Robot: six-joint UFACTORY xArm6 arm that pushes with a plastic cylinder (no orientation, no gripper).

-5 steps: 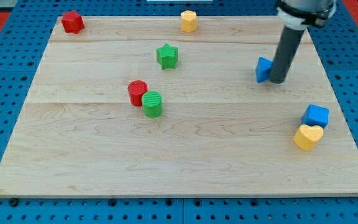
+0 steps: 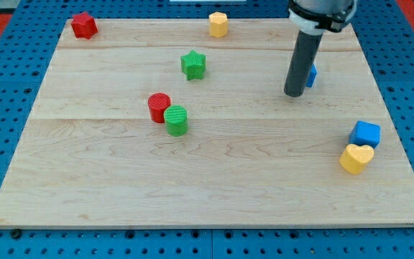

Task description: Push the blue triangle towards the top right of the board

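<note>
1. My tip [image 2: 293, 94] rests on the desk [image 2: 214, 180] in the upper right part of the view; there is no pincer on this arm, only the dark rod, so nothing is gripped.
2. The blue triangle [image 2: 311, 74] sits just right of the rod and slightly above the tip, mostly hidden behind the rod; whether they touch I cannot tell.
3. A green star [image 2: 192, 64] lies well left of the tip, near the top centre.
4. A yellow block [image 2: 218, 24] sits at the top edge, and a red block [image 2: 84, 25] at the top left corner.
5. A red cylinder [image 2: 159, 107] and a green cylinder [image 2: 176, 119] touch each other left of centre.
6. A blue cube [image 2: 365, 134] and a yellow heart [image 2: 356, 158] sit together near the right edge, well below the tip.
</note>
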